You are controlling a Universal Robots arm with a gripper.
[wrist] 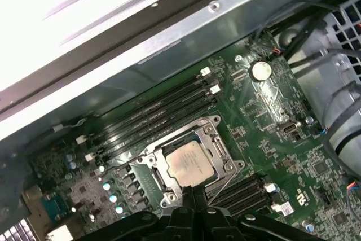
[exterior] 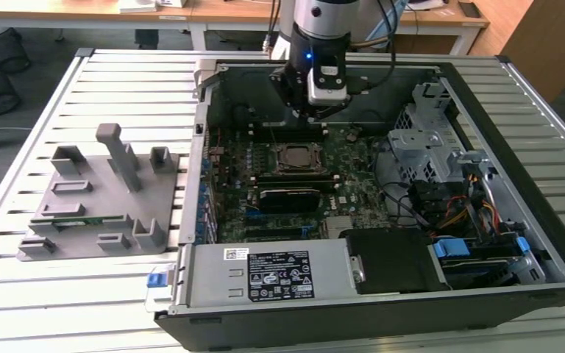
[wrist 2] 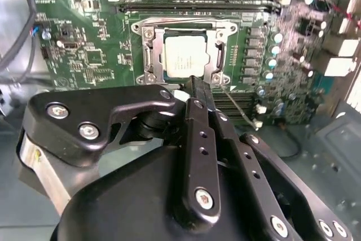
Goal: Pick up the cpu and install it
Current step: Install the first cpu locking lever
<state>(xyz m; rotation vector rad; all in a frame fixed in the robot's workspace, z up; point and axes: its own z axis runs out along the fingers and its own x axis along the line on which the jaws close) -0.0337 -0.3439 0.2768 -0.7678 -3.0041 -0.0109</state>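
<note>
I am hovering my black end effector (wrist 2: 194,86) inside the open black computer case (exterior: 518,88), just above the green motherboard (wrist: 271,111), with its fingers (wrist: 190,196) pressed together and holding nothing. The small flat square cpu with its shiny silver-grey metal top (wrist 2: 184,56) is sitting in the metal-framed socket (wrist: 217,145) at the middle of that motherboard, just beyond my fingertips in both wrist views. The grey moulded fixture (exterior: 96,198) is lying on the slatted white table (exterior: 67,294) beside the case.
</note>
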